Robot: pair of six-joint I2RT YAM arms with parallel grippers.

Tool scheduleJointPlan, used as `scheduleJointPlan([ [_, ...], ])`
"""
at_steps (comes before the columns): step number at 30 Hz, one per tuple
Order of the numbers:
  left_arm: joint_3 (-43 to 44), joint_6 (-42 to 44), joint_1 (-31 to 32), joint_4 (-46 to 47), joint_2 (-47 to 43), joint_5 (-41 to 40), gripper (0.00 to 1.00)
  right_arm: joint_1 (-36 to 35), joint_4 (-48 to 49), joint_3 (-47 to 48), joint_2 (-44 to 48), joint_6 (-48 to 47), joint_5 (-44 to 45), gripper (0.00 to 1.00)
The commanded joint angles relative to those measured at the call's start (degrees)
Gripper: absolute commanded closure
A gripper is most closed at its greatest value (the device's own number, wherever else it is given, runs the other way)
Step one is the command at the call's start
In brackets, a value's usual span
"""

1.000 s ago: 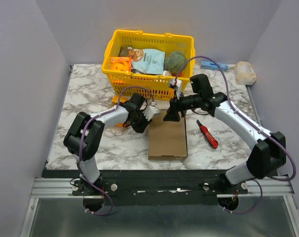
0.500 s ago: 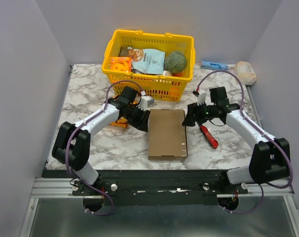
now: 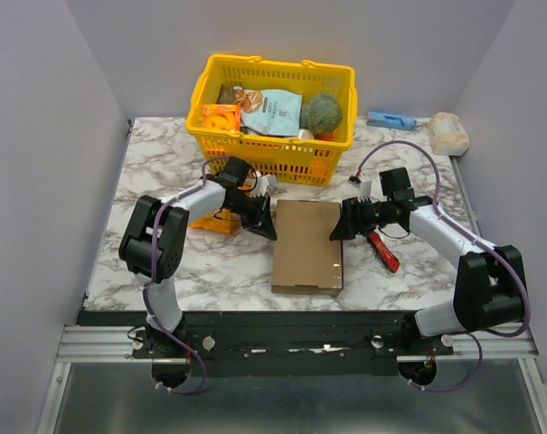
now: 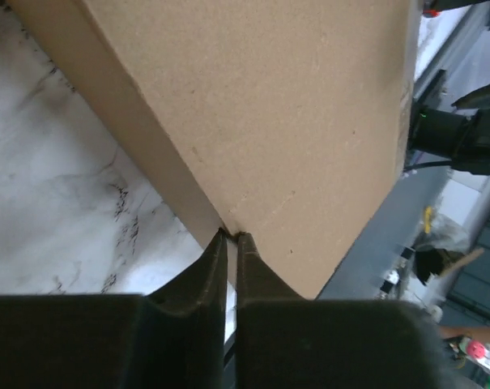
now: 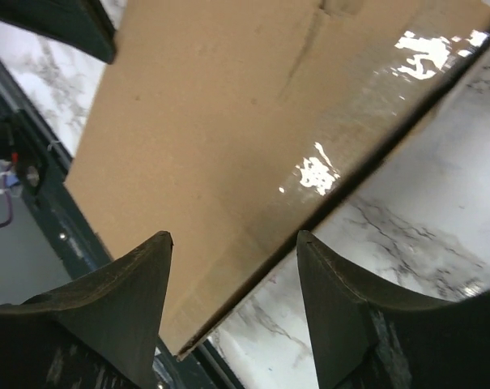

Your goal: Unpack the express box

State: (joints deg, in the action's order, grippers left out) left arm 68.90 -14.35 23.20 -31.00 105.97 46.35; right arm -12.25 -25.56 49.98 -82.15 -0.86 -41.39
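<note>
The express box (image 3: 306, 246) is a flat brown cardboard mailer lying closed on the marble table in front of the basket. My left gripper (image 3: 268, 221) is shut, its tips touching the top edge of the box's left side (image 4: 261, 121); the left wrist view shows the closed fingertips (image 4: 231, 236) against that edge. My right gripper (image 3: 336, 226) is open at the box's right side. In the right wrist view its gap (image 5: 235, 237) straddles the box's right edge, one finger over the lid (image 5: 212, 121), the other over the table.
A yellow basket (image 3: 208, 95) with several packets stands behind the box. A red utility knife (image 3: 381, 250) lies right of the box, under my right arm. A small orange object (image 3: 215, 225) lies by my left arm. A blue item (image 3: 391, 119) and a beige bundle (image 3: 448, 133) sit at the back right.
My left gripper has moved right and risen to the box's left edge. My right gripper left the box's far end, swung right, then came in low at the right edge.
</note>
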Motion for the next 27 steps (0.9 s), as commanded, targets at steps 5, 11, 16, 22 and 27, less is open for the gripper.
scheduleJointPlan([
  [5, -0.52, -1.38, -4.92, 2.79, 6.70, 4.45, 1.00, -0.49, 3.41, 3.90, -0.91, 5.51, -13.45, 0.38],
  [11, -1.05, 0.55, -5.97, 1.83, 7.93, 2.96, 1.00, -1.29, 0.97, 7.76, 1.28, 5.44, -5.74, 0.45],
  [16, -0.18, 2.22, -6.06, 0.16, 10.30, 2.08, 1.00, -1.11, 0.07, 8.30, 6.47, 5.87, 14.36, 0.39],
  [22, 0.44, 4.06, -6.15, -0.81, 12.42, -0.73, 1.00, 1.79, -0.10, 4.61, 2.88, 6.48, 7.93, 0.21],
  [27, -0.52, 4.94, -6.41, -1.25, 12.06, -2.49, 1.00, 1.88, 0.34, 3.99, -1.16, 5.88, -0.90, 0.18],
])
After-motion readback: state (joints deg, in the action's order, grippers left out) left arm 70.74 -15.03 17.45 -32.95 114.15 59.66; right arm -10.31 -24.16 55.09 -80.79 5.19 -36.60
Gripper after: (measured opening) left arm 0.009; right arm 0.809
